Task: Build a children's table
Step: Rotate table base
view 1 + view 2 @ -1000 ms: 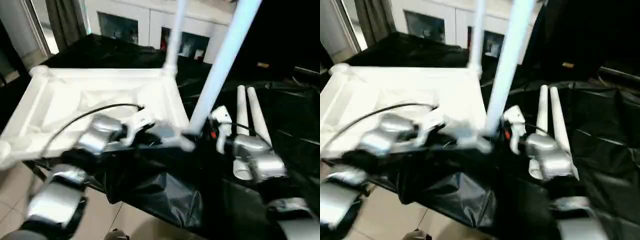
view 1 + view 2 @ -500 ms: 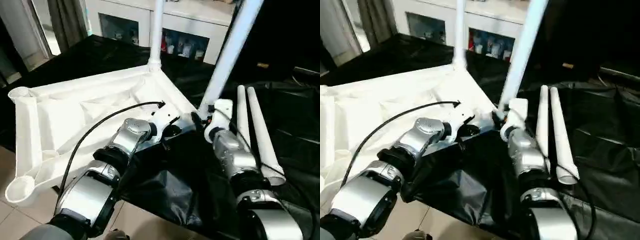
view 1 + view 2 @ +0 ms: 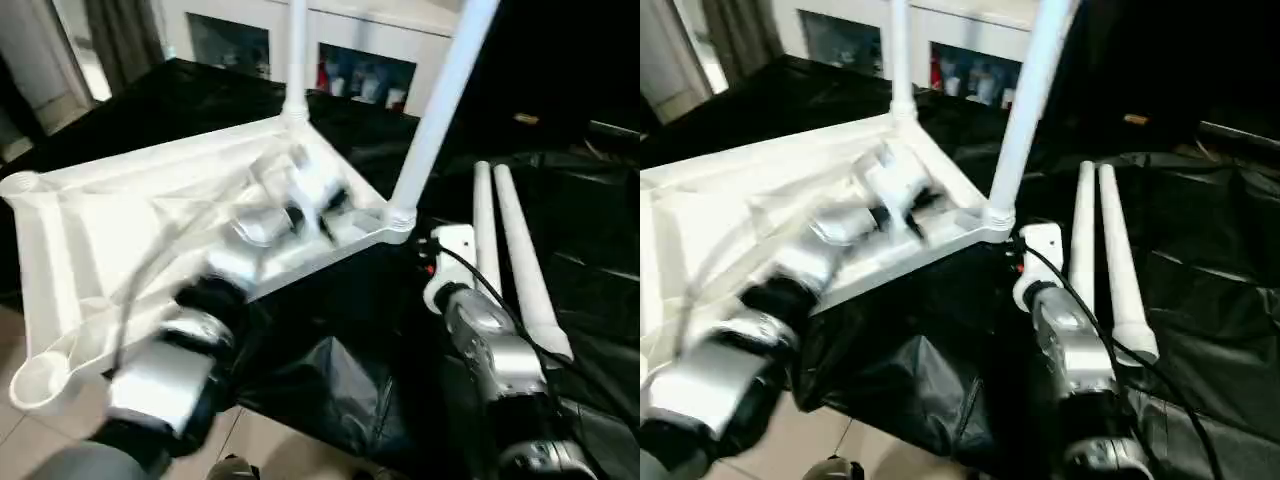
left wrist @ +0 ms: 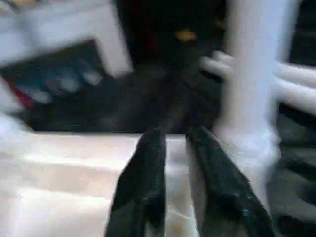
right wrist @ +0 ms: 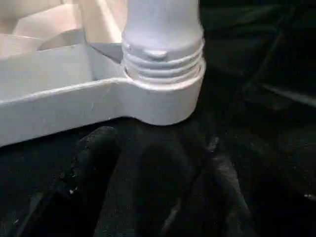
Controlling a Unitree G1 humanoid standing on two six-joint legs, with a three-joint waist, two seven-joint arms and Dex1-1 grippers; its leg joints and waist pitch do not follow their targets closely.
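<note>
Children's table [image 3: 180,200] is lying upside down on the black-draped surface [image 3: 600,260], ribbed underside facing up, in the left eye view. Two legs are standing in its corner sockets: the far leg [image 3: 296,50] and the near leg [image 3: 440,100]. Two loose legs [image 3: 515,250] are lying side by side on the surface to the right, so by my judgement half the leg work is done and two sockets are waiting at the table's left end, one of them the empty socket [image 3: 35,380]. The left arm is reaching across the underside in a blur; the right arm is lying near the seated near leg.

From the right eye, the same layout is showing, with a white cabinet [image 3: 970,40] behind.

At the left wrist, the left pincer [image 4: 175,148] is showing its fingers nearly together, pinching nothing, just beside the near leg's base.

Looking from the right wrist, the threaded collar of the near leg [image 5: 163,54] is sitting in its socket; the right pincer is about half open
</note>
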